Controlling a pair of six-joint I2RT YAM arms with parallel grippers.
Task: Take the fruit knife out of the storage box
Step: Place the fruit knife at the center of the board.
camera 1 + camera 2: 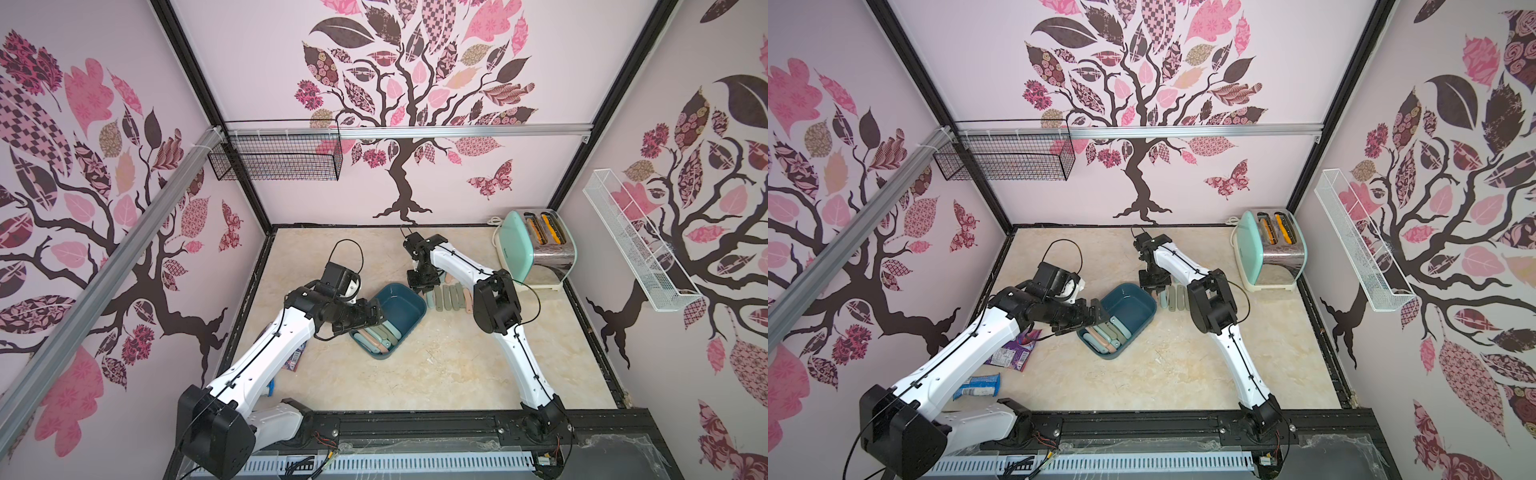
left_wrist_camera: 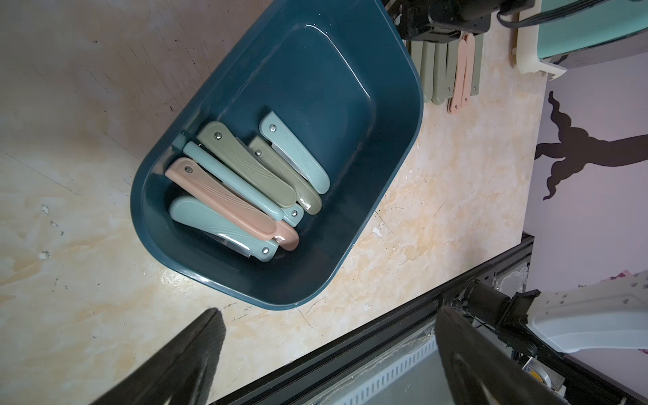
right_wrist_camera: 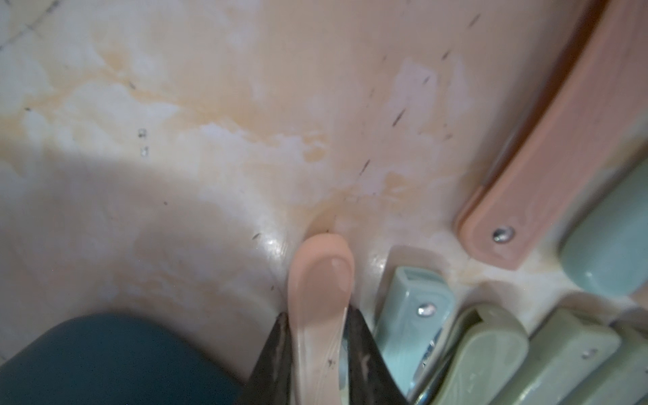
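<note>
Pink fruit knife [image 3: 321,280] sits pinched in my right gripper [image 3: 317,314], just beside the storage box [image 2: 315,77]; only its wrist view shows that. My left gripper [image 2: 328,312] hangs wide open, empty, at the box's rim.

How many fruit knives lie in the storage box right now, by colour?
Pale teal knives: 4
Olive knives: 2
Pink knives: 2, one mostly under the other
Total: 8 showing in the storage box; more could be hidden beneath the pile.
</note>
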